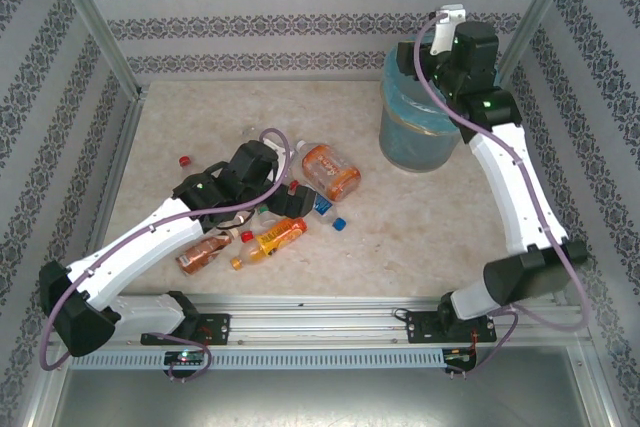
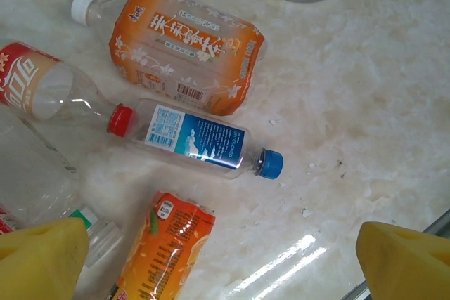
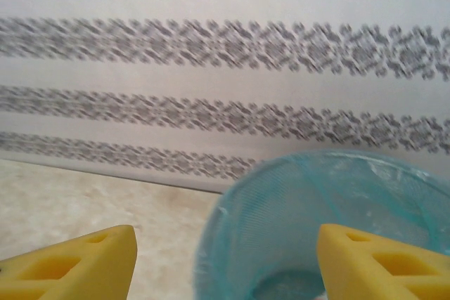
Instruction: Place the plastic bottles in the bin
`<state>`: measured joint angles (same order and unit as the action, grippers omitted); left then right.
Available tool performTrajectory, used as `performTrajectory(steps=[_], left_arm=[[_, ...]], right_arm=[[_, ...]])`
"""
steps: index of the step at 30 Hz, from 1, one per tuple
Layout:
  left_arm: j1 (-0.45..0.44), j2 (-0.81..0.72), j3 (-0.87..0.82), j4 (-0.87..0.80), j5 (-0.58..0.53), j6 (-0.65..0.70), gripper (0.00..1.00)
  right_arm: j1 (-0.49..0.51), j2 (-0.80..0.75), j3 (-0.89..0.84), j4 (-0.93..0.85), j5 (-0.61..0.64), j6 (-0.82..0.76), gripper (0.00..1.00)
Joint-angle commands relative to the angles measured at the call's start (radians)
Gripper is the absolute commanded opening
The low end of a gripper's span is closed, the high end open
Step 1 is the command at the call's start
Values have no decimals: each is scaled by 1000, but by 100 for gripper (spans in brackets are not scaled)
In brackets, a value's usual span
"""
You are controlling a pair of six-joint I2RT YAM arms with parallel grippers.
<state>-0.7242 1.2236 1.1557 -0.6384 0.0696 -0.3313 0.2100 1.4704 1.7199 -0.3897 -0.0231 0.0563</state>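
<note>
Several plastic bottles lie in a heap on the table's left half. My left gripper hovers open above them, yellow pads far apart; below the gap are bare table and the end of an orange juice bottle. Beyond lie a blue-label bottle with a blue cap, a wide orange-label bottle with a white cap, and a red-label bottle. From above, the left gripper is over the heap beside the wide orange bottle. My right gripper is open and empty above the bin, which stands at the back right.
A clear bottle with a red cap lies left of the heap, and a brown bottle lies near the left arm. Patterned walls close in the table on three sides. Bare table stretches between the heap and the bin.
</note>
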Motion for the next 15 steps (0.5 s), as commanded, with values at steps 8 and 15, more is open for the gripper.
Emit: performTrajectory(steps=[8, 15], left_arm=[[14, -32, 2, -132, -51, 51, 96], [14, -82, -94, -132, -47, 59, 95]], right_arm=[[187, -226, -156, -74, -88, 54, 69], [320, -357, -336, -76, -101, 99, 66]])
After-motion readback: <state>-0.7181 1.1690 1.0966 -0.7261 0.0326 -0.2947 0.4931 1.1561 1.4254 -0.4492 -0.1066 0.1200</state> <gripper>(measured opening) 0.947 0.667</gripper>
